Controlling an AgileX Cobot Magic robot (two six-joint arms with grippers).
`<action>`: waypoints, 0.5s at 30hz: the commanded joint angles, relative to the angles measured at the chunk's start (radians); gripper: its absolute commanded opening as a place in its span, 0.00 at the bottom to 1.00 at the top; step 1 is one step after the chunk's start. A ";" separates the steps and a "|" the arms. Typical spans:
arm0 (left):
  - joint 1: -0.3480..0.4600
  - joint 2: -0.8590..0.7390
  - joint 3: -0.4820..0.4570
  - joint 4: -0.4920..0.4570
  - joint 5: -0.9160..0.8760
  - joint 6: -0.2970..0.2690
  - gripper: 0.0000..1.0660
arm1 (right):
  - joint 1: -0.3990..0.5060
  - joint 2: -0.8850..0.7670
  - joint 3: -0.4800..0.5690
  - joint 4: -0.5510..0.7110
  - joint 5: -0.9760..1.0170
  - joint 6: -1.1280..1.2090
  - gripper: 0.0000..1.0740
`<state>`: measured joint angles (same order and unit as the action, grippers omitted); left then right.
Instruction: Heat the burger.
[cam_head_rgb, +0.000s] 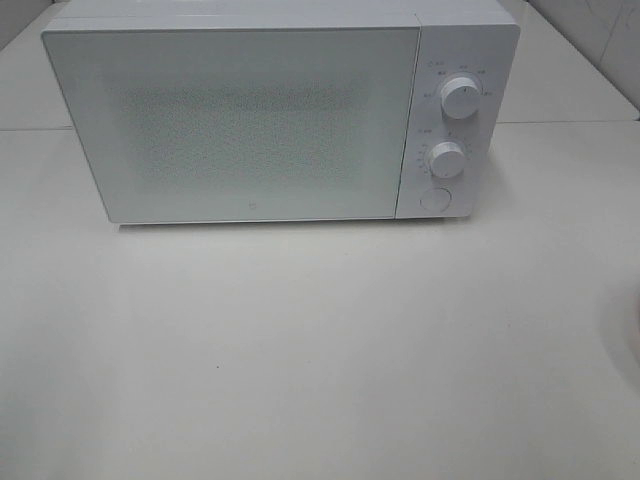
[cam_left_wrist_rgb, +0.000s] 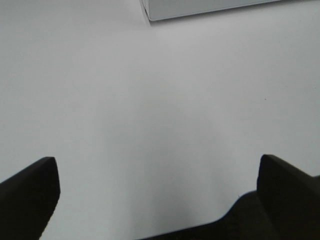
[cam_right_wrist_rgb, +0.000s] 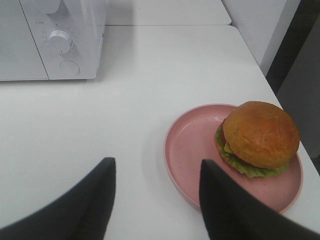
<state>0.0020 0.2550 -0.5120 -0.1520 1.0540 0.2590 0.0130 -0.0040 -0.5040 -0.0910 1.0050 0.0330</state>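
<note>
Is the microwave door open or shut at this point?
Shut. The microwave door sits flush with the control panel, no gap showing. The burger is outside on the pink plate.

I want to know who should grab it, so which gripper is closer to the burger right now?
Right. The right gripper hangs open just short of the pink plate holding the burger. The left gripper is open over bare table, no burger in its view.

Surface (cam_head_rgb: 300, 350) in front of microwave (cam_head_rgb: 250, 120) open; microwave door shut, blocks cavity; burger (cam_right_wrist_rgb: 260, 135) top unobstructed on plate (cam_right_wrist_rgb: 190, 145).
</note>
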 joint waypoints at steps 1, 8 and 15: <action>0.001 -0.098 0.002 0.030 -0.003 -0.034 0.99 | -0.004 -0.030 0.003 -0.002 -0.008 -0.009 0.42; 0.001 -0.204 0.003 0.038 -0.003 -0.044 0.99 | -0.004 -0.030 0.003 -0.002 -0.008 -0.009 0.42; 0.001 -0.268 0.006 0.073 -0.006 -0.115 0.99 | -0.004 -0.030 0.003 -0.002 -0.008 -0.009 0.42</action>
<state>0.0020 0.0000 -0.5090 -0.0810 1.0560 0.1590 0.0130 -0.0040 -0.5040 -0.0910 1.0050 0.0330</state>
